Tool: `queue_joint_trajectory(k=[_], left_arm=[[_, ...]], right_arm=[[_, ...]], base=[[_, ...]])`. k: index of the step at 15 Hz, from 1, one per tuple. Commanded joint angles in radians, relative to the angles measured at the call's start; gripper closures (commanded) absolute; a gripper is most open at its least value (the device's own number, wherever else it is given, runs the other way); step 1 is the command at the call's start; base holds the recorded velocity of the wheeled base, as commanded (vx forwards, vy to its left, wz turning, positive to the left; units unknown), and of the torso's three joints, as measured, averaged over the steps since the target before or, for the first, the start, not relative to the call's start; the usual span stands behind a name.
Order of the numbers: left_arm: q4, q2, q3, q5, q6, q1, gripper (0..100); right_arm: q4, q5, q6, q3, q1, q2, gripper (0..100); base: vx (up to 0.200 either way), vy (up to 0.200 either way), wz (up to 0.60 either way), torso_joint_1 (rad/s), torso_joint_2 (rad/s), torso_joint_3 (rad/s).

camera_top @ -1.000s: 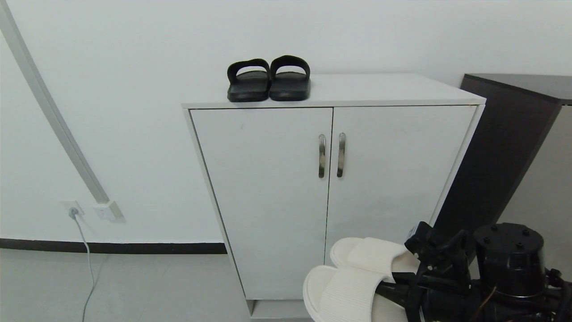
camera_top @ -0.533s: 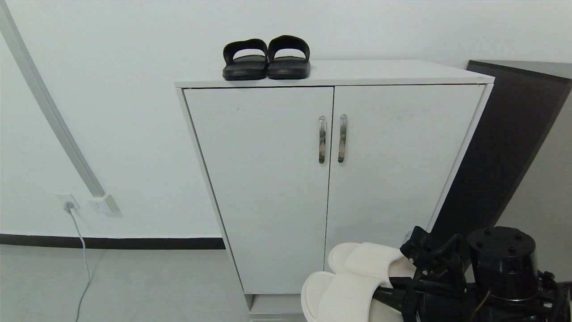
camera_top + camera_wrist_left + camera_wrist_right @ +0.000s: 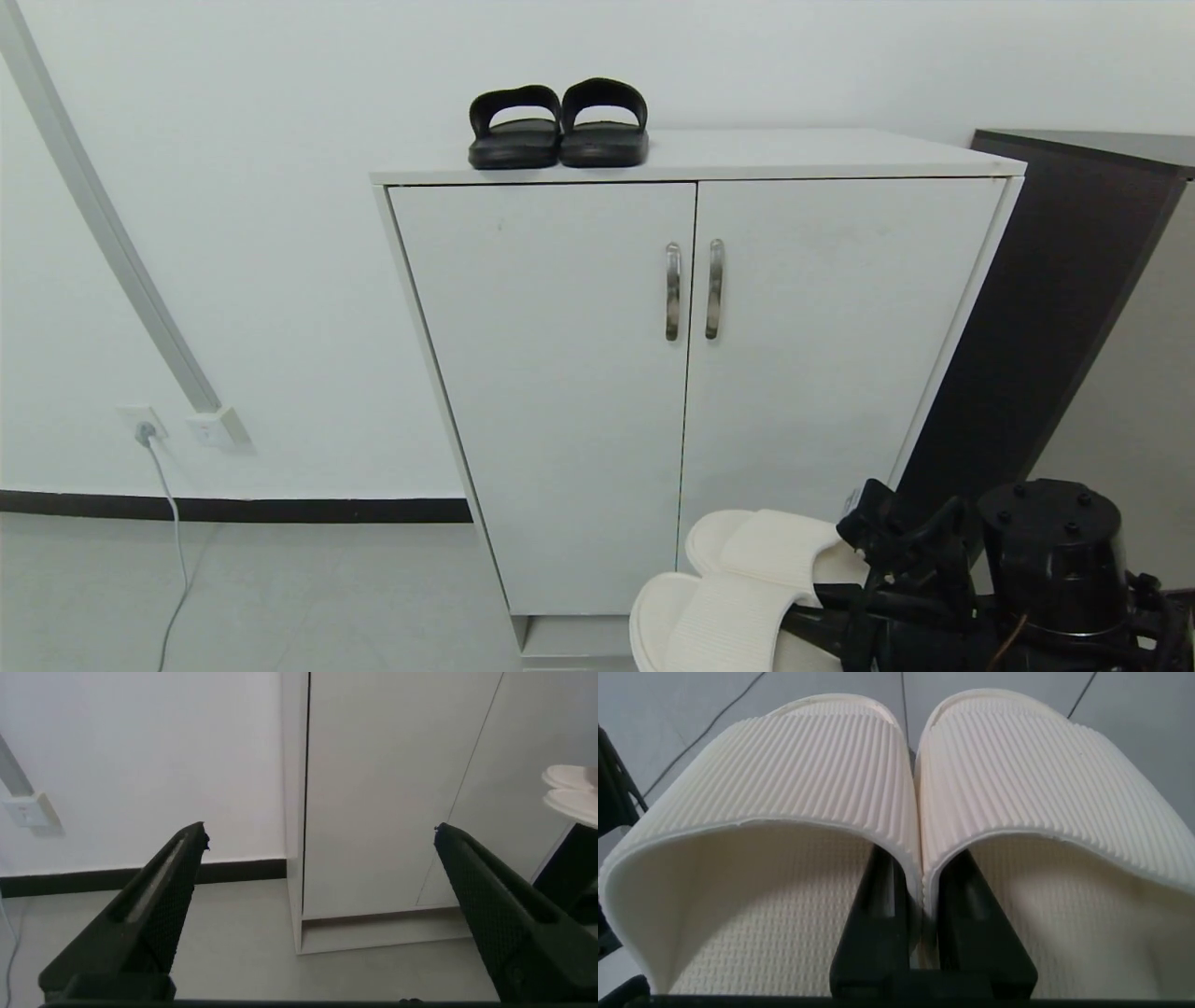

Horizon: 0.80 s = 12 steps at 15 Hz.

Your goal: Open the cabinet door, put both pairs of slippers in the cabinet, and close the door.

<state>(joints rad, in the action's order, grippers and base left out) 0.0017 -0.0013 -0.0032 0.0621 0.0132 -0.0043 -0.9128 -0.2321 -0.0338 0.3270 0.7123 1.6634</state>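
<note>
The right gripper point(image 3: 920, 917) is clamping the white slippers point(image 3: 747, 569) by their touching sides; the left gripper point(image 3: 320, 835) is hanging, fingers spread, before the closed cabinet point(image 3: 560, 392); black slippers point(image 3: 558, 131) are sitting on top.

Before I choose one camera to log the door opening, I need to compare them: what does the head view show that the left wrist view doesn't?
Head view, not left wrist view: the black slippers on the cabinet top and the two door handles, side by side at the middle.
Left wrist view, not head view: the left gripper, fingers open, low and facing the cabinet's base.
Both: the cabinet, doors closed, and the white slippers.
</note>
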Motion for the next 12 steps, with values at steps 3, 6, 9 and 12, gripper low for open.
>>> queue_joint_trajectory(k=[3,6,9,12], left_arm=[[-0.002,0.001,0.000,-0.050,0.004,0.001,0],[-0.002,0.035,-0.072,-0.073,-0.035,-0.005,0],[-0.006,0.280,-0.225,0.071,0.062,-0.022,0],[-0.127,0.540,-0.222,0.258,0.065,-0.022,0]], right_arm=[[-0.026,0.002,-0.008,-0.014,-0.001,0.006,100],[-0.026,0.000,-0.008,-0.019,-0.001,0.010,100],[-0.026,0.000,-0.008,-0.020,0.009,0.022,100],[-0.026,0.000,-0.008,-0.025,0.009,0.022,100]], base=[[0.000,0.000,0.00,0.000,0.07,0.034],[0.000,0.000,0.00,0.000,0.00,0.000],[0.000,0.000,0.00,0.000,0.00,0.000],[0.000,0.000,0.00,0.000,0.00,0.000]])
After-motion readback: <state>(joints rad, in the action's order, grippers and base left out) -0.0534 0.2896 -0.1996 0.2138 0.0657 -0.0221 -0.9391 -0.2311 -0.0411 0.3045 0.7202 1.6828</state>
